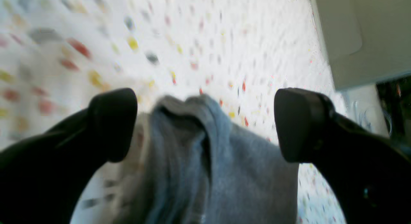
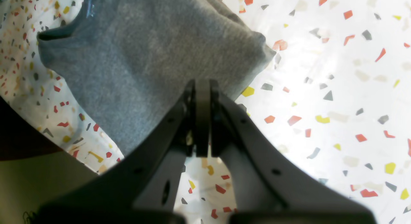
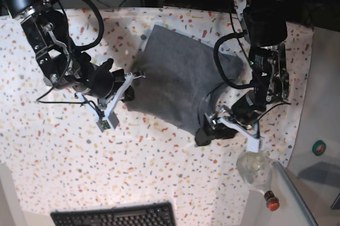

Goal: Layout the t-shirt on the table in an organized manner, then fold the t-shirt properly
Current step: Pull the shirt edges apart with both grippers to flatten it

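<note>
Seemingly, left end effector (image 1: 205, 124) gapes over t-shirt (image 1: 205, 159); right end effector (image 2: 202, 89) closed empty.

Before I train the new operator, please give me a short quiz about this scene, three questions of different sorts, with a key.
1. True or false: the left claw is open, its jaws apart on either side of a fold of the t-shirt.
2. Which claw is shut? A) left B) right C) both
3. Fill in: at the bottom edge of the base view, on the table, lies a black ______.

Key:
1. True.
2. B: the right claw has its jaws together, at the edge of the t-shirt.
3. keyboard.
</note>
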